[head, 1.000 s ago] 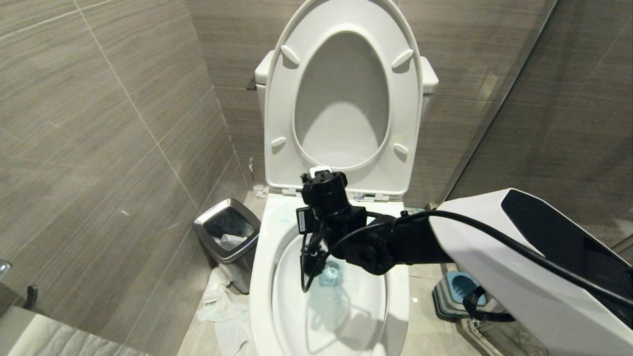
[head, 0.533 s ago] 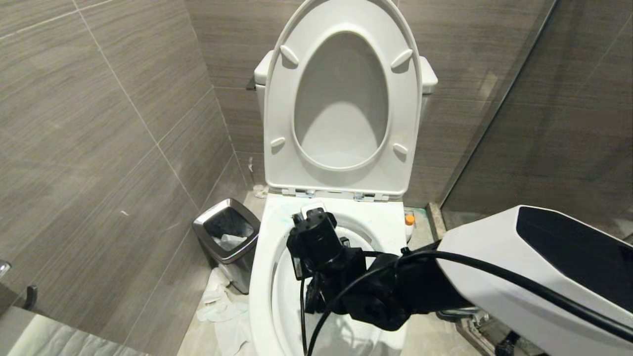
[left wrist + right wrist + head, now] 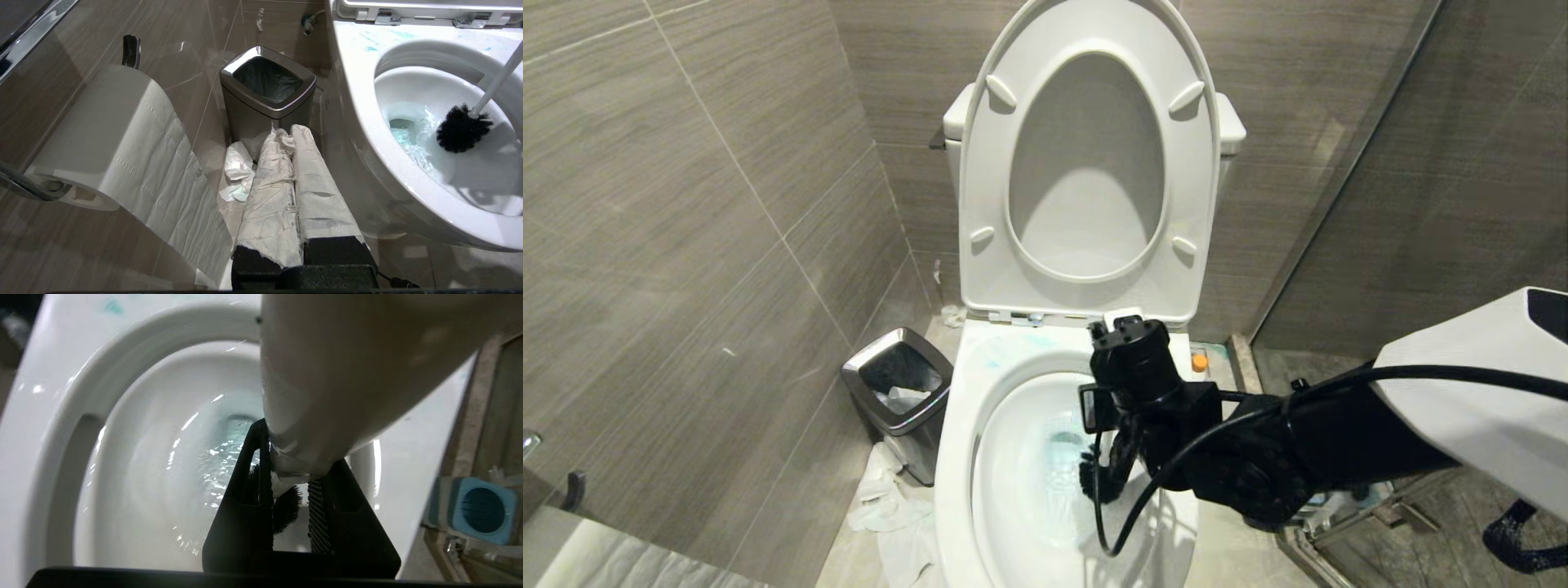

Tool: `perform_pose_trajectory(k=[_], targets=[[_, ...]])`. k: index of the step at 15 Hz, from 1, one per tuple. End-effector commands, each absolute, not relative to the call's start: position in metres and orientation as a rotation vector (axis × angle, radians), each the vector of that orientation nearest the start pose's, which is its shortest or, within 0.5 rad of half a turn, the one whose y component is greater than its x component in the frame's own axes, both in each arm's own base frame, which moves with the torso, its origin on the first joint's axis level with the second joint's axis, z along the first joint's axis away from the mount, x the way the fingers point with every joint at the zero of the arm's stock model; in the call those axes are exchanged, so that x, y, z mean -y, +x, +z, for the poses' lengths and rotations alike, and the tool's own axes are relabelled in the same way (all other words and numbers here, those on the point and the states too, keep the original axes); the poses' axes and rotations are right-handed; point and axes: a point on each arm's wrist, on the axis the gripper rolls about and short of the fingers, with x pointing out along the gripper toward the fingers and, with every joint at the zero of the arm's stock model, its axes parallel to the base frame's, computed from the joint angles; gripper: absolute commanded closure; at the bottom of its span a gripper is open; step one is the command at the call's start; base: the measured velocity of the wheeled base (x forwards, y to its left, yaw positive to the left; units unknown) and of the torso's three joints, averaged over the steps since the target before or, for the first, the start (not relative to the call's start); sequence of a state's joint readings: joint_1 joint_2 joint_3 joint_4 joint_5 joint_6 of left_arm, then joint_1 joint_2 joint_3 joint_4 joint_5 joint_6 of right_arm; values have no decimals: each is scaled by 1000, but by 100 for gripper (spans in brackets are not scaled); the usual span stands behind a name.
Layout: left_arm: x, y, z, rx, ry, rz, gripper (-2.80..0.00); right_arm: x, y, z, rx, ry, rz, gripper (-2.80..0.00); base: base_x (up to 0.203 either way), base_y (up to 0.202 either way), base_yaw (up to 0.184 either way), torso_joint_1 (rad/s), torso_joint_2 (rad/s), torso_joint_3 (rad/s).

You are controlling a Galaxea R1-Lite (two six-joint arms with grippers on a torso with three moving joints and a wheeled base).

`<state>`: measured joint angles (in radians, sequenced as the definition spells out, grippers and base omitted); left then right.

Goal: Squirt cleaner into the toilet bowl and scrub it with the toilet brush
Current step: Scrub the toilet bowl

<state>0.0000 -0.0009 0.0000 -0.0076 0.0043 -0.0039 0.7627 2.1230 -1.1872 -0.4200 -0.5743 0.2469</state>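
Toilet brush (image 3: 463,127): its black bristle head sits low inside the basin, at the right of the left wrist view, just beside the turquoise water; the slim white handle rises from it toward the upper right edge of that frame.

Toilet bowl (image 3: 956,457): lower centre of the head view, seat and lid raised against the tank; blue-green smears on the back of the rim and tinted water at the drain suggest the cleaner is already in.

Right gripper (image 3: 291,486): narrow, its two black fingers clamped on the white handle, with bristles showing just beyond them; in the head view it hangs over the right half of the basin, centre right of the frame.

Left gripper (image 3: 292,163): closed on nothing, its paper-wrapped fingers pressed together at lower centre of its own view, pointing at the steel waste bin (image 3: 267,87) (parked, no part in the scrubbing).

Cleaner (image 3: 1198,361): only its orange cap shows, just right of the bowl's back corner, above the black wrist.

Brush holder (image 3: 484,509): blue, on the floor at the lower right of the right wrist view, beside the bowl.

Key relation: the handle's long axis slopes from the clamped end down and left to the head, so the next stroke probably sweeps across the basin toward the left wall, which looks clean and white.
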Motion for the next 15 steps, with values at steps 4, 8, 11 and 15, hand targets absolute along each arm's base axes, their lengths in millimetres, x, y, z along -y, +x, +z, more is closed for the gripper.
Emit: perform_pose_trajectory(k=[4, 8, 11, 15], targets=[[0, -22, 75, 2, -5, 5, 0, -260, 345, 113, -335, -67, 69, 0, 0, 0, 0, 0, 0, 0], [0, -22, 75, 2, -5, 5, 0, -283, 374, 115, -251, -40, 80, 0, 0, 0, 0, 0, 0, 0], [0, -22, 75, 2, -5, 5, 0, -308, 368, 119, -223, -40, 135, 0, 0, 0, 0, 0, 0, 0], [0, -22, 75, 2, -5, 5, 0, -337, 352, 121, -211, -38, 206, 0, 0, 0, 0, 0, 0, 0]])
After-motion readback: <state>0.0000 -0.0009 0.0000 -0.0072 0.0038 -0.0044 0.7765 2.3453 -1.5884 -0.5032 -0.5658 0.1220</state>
